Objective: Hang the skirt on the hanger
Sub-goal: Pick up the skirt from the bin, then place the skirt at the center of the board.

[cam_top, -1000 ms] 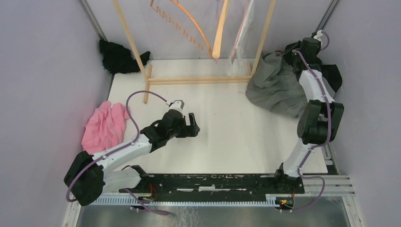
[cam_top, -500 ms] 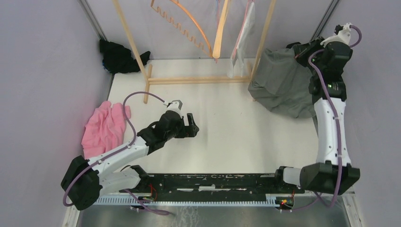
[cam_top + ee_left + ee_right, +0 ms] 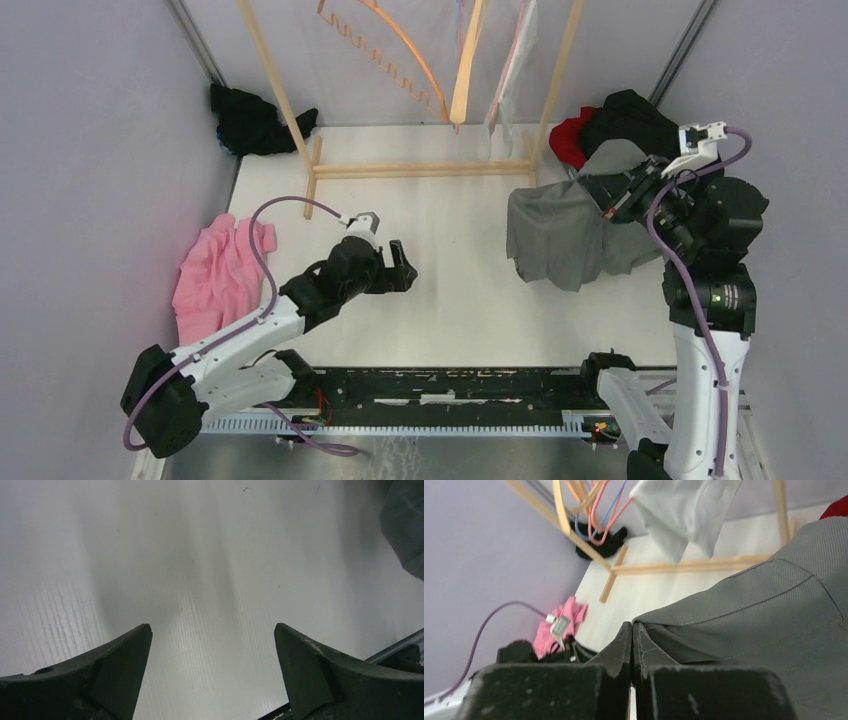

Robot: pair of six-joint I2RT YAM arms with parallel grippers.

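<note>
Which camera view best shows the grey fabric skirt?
The top external view: nearly the whole grey fabric skirt drapes from the shut right gripper. The right wrist shows a close-up patch; the left wrist, one blurred corner.

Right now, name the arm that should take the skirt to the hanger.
Right. Its claw is shut on the skirt, beside the rack. The left claw is open and empty over the table.
</note>
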